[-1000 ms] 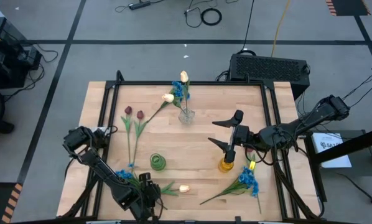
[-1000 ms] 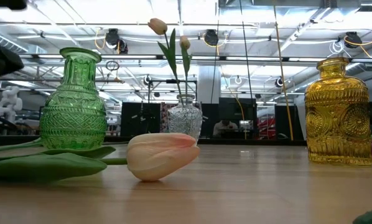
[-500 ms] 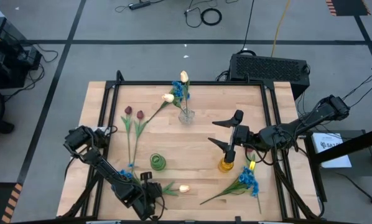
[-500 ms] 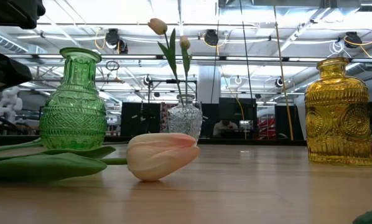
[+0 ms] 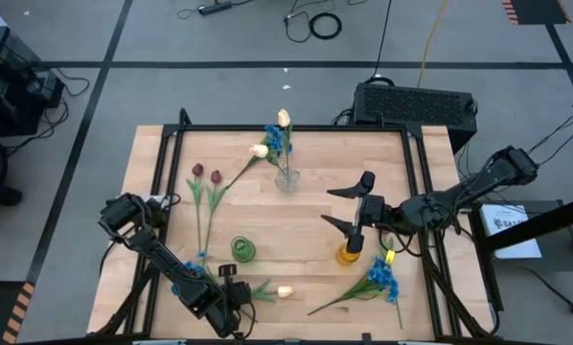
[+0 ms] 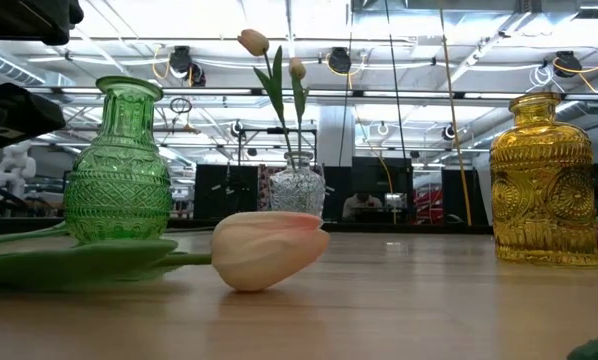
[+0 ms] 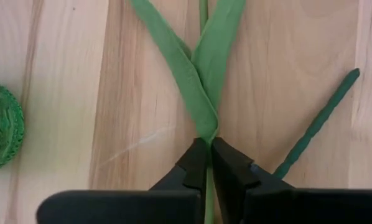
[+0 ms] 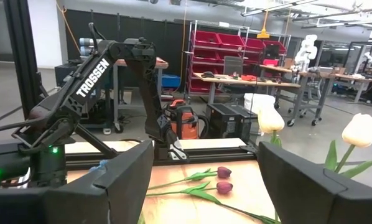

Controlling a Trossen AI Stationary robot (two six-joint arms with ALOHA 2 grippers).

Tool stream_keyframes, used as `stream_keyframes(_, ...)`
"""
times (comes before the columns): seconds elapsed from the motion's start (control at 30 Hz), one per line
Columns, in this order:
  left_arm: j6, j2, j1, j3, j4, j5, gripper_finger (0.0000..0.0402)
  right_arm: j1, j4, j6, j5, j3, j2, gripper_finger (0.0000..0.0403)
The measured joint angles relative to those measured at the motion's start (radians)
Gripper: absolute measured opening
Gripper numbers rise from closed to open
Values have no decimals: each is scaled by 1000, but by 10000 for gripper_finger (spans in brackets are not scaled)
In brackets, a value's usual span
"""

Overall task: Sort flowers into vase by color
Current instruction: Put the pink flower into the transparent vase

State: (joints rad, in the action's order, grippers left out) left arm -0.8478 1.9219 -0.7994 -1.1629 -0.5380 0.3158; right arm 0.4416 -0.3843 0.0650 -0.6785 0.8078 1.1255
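Nearest, at six o'clock on the table: left gripper (image 7: pixel 209 163) pinched on the stem of the cream-peach tulip (image 5: pixel 284 290), just below the fork of its two leaves; bloom lying on the wood toward three o'clock of the grip, beside the green vase (image 5: pixel 242 250). Judged light and limp: thin stem likely to bend, bloom likely to droop once lifted; grip near the leaf fork seems sound, clear of the soft petals. Farther, near four o'clock: blue clustered flower (image 5: pixel 382 277) flat on the wood. At centre right: right gripper (image 5: pixel 355 203) spread wide and empty above the amber vase (image 5: pixel 349 255). Farthest, at twelve o'clock: clear vase (image 5: pixel 286 178) already holding stems; two dark red tulips (image 5: pixel 206 175) lying at ten o'clock.
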Motion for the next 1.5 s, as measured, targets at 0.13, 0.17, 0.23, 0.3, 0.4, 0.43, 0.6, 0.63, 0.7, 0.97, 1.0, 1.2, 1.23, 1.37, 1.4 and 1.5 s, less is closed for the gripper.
stream_keyframes(0.13,0,-13,2,0,1,33,22,0,0,0,0,0,0,281)
stream_keyframes(0.17,0,-19,2,0,1,43,22,0,0,0,0,0,0,281)
stream_keyframes(0.23,7,-29,3,0,3,66,22,0,0,0,0,0,0,281)
stream_keyframes(0.3,24,-41,3,0,3,89,22,0,0,0,0,0,0,281)
stream_keyframes(0.4,47,-60,4,-1,5,132,22,0,0,0,0,0,0,281)
stream_keyframes(0.43,54,-65,4,-1,6,148,22,0,0,0,0,0,0,281)
stream_keyframes(0.6,79,-97,10,-2,6,247,22,0,0,0,0,0,0,281)
stream_keyframes(0.63,79,-104,13,-2,6,270,22,0,0,0,-1,0,0,281)
stream_keyframes(0.7,79,-119,17,-2,6,318,22,-1,0,1,-1,0,0,281)
stream_keyframes(0.97,166,-126,41,-3,96,401,22,-1,0,3,-1,0,0,281)
stream_keyframes(1.0,181,-126,46,-3,111,405,22,-1,0,3,-1,0,0,281)
stream_keyframes(1.2,306,-126,68,-52,167,450,22,-1,-2,3,-1,0,0,281)
stream_keyframes(1.23,326,-126,71,-66,167,452,22,-1,-13,4,-4,0,0,281)
stream_keyframes(1.37,429,-126,79,-128,166,478,22,3,-132,30,-11,-1,-33,281)
stream_keyframes(1.4,452,-126,81,-144,166,482,22,10,-144,42,-12,-1,-50,281)
stream_keyframes(1.5,519,-126,83,-191,165,494,22,35,-106,60,-13,0,-93,281)
